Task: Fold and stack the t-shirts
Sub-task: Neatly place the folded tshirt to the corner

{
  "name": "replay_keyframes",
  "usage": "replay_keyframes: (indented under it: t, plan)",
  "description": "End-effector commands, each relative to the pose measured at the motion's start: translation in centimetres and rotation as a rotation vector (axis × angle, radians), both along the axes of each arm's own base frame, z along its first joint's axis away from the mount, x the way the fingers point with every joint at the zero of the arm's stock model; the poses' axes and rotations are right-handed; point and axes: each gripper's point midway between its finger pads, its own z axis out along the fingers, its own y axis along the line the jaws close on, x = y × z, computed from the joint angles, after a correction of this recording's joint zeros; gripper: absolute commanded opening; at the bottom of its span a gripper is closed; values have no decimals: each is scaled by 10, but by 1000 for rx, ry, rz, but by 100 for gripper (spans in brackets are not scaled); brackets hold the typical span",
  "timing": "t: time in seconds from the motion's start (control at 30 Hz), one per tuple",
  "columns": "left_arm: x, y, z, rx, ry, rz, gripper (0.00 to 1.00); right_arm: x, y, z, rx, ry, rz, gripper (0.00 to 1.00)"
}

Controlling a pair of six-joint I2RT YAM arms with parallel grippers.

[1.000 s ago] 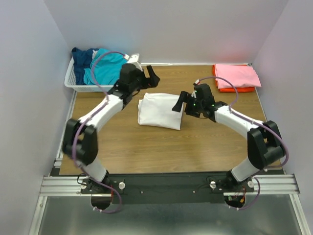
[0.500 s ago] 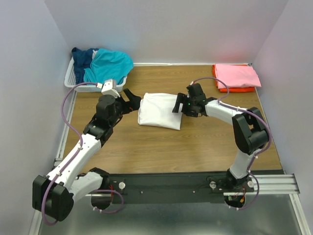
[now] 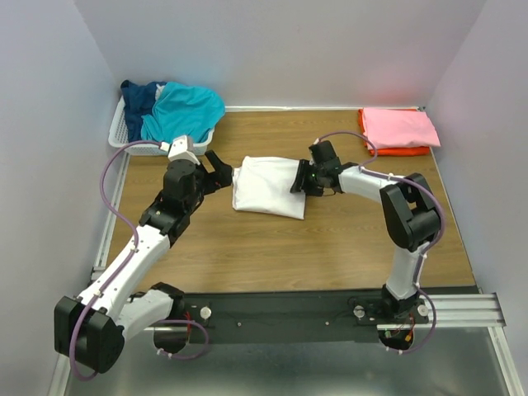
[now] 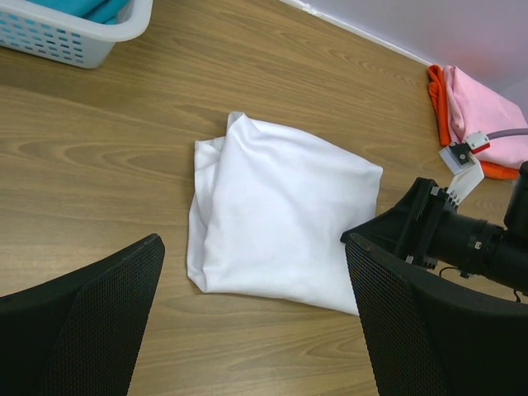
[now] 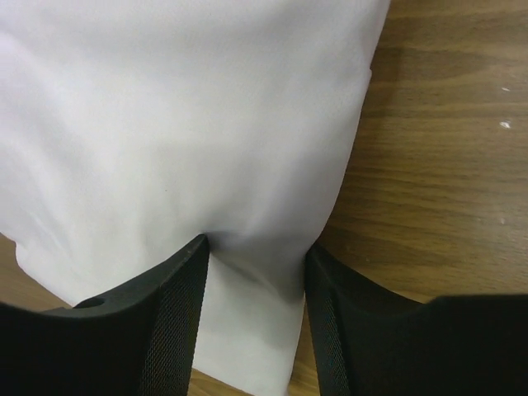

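A: At the 3 o'clock edge of the white t-shirt (image 3: 266, 186), our right hand (image 5: 256, 245) is closing on a fold of the cloth. From the wrist we see the fabric puckered between the jaws, one jaw on each side of the fold.

B: And past the jaws?

A: The rest of the shirt spreads away toward 9 o'clock. It is folded into a rough rectangle and lies flat near the middle of the tabletop (image 3: 330, 239). Its 9 o'clock side shows a couple of loose layered edges.

B: We have the left hand (image 3: 221, 168) there, yes?

A: Yes, just beside that 9 o'clock edge, jaws spread wide with nothing between them. It does not touch the cloth.

B: What do we see further out?

A: Toward 10 o'clock from the white shirt, in the far left corner, stands a white slatted basket (image 3: 124, 142). A teal t-shirt (image 3: 186, 111) is heaped in it and hangs over its rim, with a navy t-shirt (image 3: 139, 95) bunched at its 9 o'clock side.

B: And the other corner?

A: Toward 2 o'clock, well apart from the right hand, a folded pink t-shirt (image 3: 400, 125) lies on top of a folded orange t-shirt (image 3: 400, 151). The orange edge shows along the 6 o'clock and 9 o'clock sides of the pink one.
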Motion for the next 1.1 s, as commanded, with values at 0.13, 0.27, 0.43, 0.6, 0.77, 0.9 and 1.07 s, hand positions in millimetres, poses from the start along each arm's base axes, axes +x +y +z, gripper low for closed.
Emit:
replay_keyframes:
  t: [0.13, 0.27, 0.43, 0.6, 0.77, 0.9, 1.07]
  plan:
    - [3, 9, 9, 13, -19, 51, 98, -13, 11, -43, -50, 92, 64, 30]
    - [2, 9, 10, 26, -21, 42, 98, 1, 11, -34, -114, 3, 168, 4]
    - [0, 17, 12, 29, -34, 78, 98, 34, -9, 9, -281, -209, 244, 1]
    - [0, 23, 13, 34, -44, 106, 98, 60, -44, 59, -532, -391, 286, 1]
    - [2, 24, 14, 42, -51, 116, 98, 79, -92, 87, -801, -438, 269, 1]
    - [2, 27, 12, 51, -49, 126, 98, 99, -124, 106, -881, -450, 247, 1]
    - [3, 32, 9, 68, -43, 156, 98, 127, -177, 132, -970, -450, 149, 1]
